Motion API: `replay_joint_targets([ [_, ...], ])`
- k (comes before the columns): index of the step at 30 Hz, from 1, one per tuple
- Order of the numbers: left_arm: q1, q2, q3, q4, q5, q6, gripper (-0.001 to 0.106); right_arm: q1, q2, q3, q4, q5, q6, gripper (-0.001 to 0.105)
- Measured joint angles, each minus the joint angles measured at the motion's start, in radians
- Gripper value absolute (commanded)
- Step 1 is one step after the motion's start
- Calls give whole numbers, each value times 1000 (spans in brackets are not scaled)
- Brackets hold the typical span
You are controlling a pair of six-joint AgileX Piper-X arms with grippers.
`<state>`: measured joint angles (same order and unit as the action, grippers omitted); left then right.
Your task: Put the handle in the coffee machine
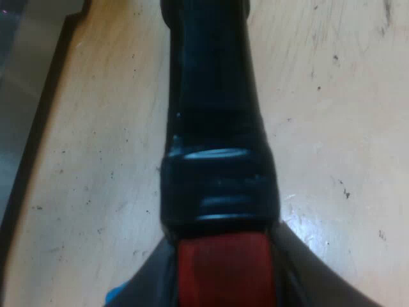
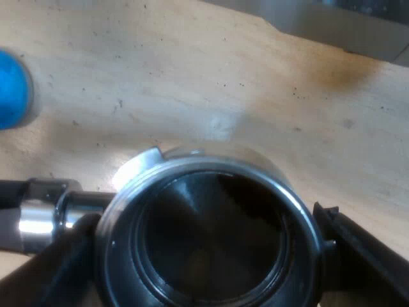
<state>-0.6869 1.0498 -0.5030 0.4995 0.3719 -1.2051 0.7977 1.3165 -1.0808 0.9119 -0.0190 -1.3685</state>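
Red end of the handle sits closest to the left wrist camera, wedged between the 2 black fingers of the left gripper. The fingers press on both sides of the red end, so this gripper is closed on the handle. From there the dark, glossy handle runs away from the camera over the wooden table. A sliver of blue peeks out beside 1 finger, and I cannot tell what it is. A grey strip runs along the left side of the view.

The right wrist view gives the other end of the same piece, the round metal holder, seen from above with its dark basket open to the camera. The right gripper is spread wide around it, with 1 finger against the rim and the other against the opposite side, clamped on the holder. The chrome neck leads off toward the handle. A blue tamper stands on the table, apart from the holder. A grey body lies beyond the table's edge. Whether the holder rests on the wood or hangs above it, I cannot tell.
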Motion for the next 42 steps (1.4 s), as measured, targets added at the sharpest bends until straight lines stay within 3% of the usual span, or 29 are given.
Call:
replay_joint_targets([
  [4,0,0,0,0,-1,0,0,0,0,0,-1,0,-2,32],
  [5,0,0,0,0,-1,0,0,0,0,0,-1,0,-2,57],
  [6,0,0,0,0,-1,0,0,0,0,0,-1,0,-2,68],
  [9,0,0,0,0,-3,0,0,0,0,0,-1,0,-2,80],
  [27,25,-22,8,84,2,38,0,0,-5,-2,-67,61,-37,81],
  [34,93,-63,8,103,4,56,0,0,-5,-2,-86,61,-37,81],
  [35,166,-87,8,150,2,85,0,-2,-5,-2,-100,58,-37,81],
  [38,220,-95,8,182,2,88,0,-2,-18,-5,-109,13,-37,81],
  [42,275,-114,8,208,2,96,0,32,-42,-13,-114,44,-37,81],
])
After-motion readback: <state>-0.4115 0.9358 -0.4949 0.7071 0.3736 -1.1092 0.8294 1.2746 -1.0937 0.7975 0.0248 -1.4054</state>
